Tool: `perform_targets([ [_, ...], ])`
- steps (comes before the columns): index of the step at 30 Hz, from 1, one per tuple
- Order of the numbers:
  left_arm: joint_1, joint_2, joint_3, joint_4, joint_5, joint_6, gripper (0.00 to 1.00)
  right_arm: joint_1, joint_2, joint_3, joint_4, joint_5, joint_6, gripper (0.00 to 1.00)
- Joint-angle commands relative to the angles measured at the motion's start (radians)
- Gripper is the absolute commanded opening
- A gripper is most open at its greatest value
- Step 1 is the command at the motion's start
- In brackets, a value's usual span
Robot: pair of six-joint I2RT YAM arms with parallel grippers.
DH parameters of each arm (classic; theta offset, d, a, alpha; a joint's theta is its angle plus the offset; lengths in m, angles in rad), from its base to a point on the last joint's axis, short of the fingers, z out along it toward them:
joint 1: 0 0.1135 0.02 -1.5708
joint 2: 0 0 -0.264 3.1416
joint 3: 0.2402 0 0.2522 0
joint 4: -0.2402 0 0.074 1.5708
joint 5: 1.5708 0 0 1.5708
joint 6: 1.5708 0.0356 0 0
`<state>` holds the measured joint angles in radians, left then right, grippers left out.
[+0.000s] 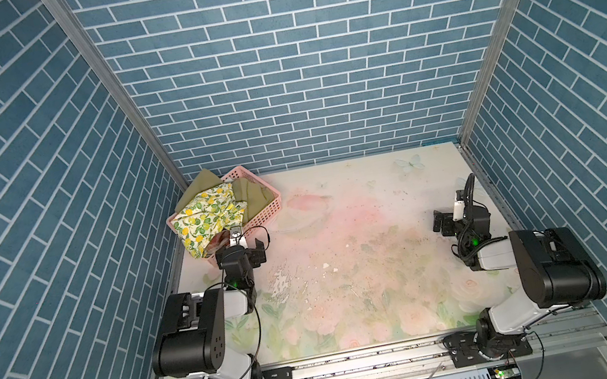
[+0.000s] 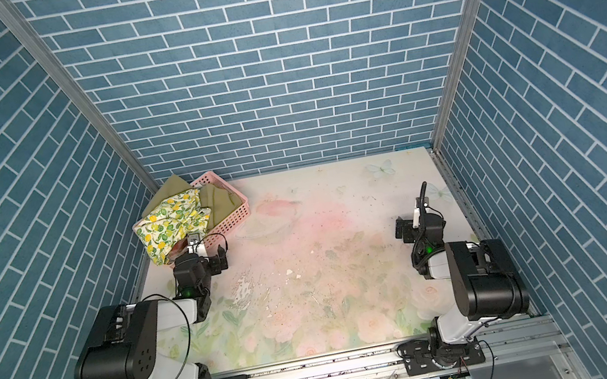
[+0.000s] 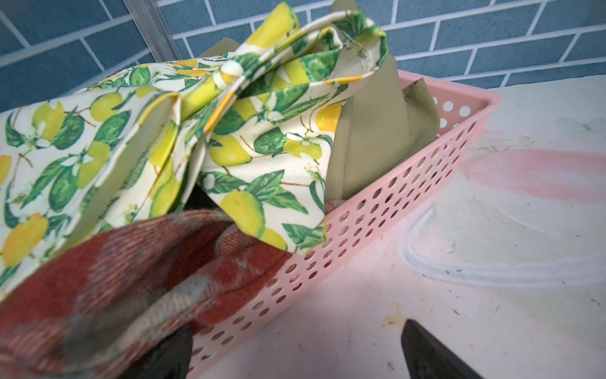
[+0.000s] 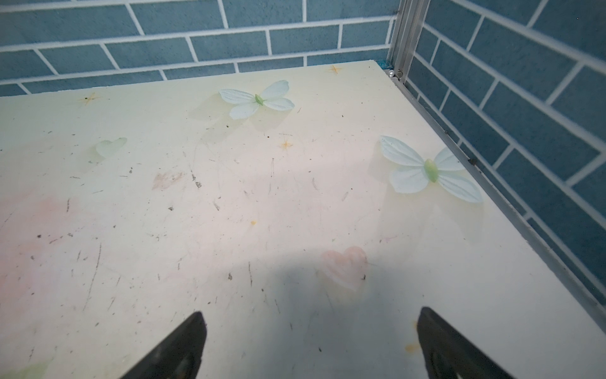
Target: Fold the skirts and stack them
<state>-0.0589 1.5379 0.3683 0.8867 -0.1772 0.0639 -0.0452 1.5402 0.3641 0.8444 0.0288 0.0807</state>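
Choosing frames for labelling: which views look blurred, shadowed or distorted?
Left wrist: the rust-red plaid cloth skirt near the lens is blurred, the lemon-print skirt sharp. Right wrist: a shadow darkens the floral table covering. Both top views: blue brick-pattern walls splay outward.

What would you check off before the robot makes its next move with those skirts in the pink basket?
1. Left pincer open: ok, jaws wide at the pink basket.
2. Plaid skirt within reach: ok, it hangs over the rim right at that pincer; whether they touch, cannot tell.
3. Plaid skirt free to lift: not ok, the lemon skirt lies partly over it.
4. Olive skirt out of the way: ok, it sits farther back in the basket.
5. Folding room on the table: ok, the middle is bare.
6. Right pincer ready: ok, open and holding nothing.
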Motion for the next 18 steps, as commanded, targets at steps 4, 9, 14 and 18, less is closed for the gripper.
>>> perform_targets([
  [4,0.002,-0.004,0.015,-0.008,0.001,-0.003,1.00,-0.001,0.004,0.035,0.008,-0.009,-0.031,0.99],
  [9,0.003,-0.005,0.014,-0.005,0.001,-0.003,1.00,-0.001,0.002,0.034,0.012,-0.007,-0.031,0.99],
  [14,0.002,-0.008,0.011,-0.003,0.001,-0.001,1.00,-0.002,0.000,0.032,0.016,-0.003,-0.033,0.99],
  [18,0.003,-0.007,0.008,0.001,0.000,-0.001,1.00,0.017,-0.004,0.018,0.039,0.032,-0.044,0.99],
])
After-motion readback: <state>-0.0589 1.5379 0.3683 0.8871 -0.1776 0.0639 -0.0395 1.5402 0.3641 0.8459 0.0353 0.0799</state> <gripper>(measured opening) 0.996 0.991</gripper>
